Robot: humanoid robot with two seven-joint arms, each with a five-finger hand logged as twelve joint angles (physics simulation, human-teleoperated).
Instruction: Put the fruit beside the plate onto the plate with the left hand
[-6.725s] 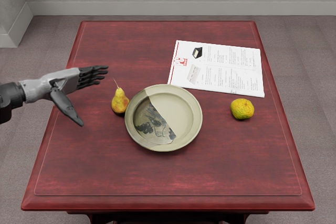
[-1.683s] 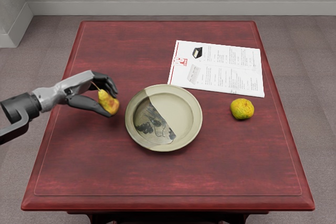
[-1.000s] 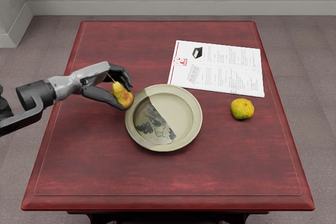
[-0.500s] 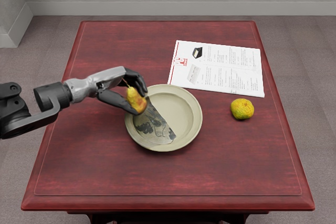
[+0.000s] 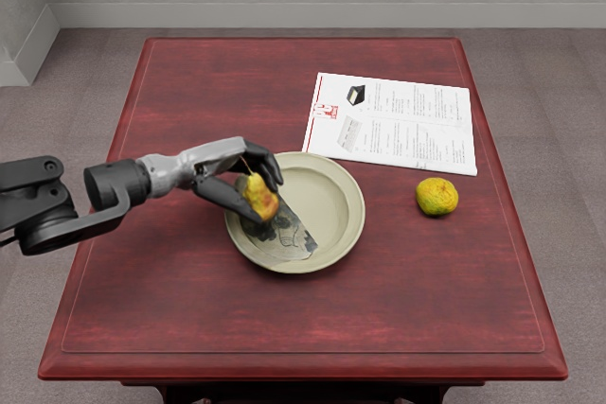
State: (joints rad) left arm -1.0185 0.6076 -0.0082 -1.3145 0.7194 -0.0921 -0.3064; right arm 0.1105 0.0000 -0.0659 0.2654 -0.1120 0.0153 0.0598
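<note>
Pear gripped in my left hand: the dark fingers curl over its top and the thumb presses from beneath, pinching it between them. The fruit sits just inside the left rim of the plate, over the painted patch; I cannot tell whether it touches the dish. Its long axis is tilted, with the stem up and back toward the palm and the fat end toward the plate's middle. I judge the release needs a slight lowering, then opened fingers; a tilted pear may roll. Right hand not visible. A second fruit lies well apart, near the table's right edge.
</note>
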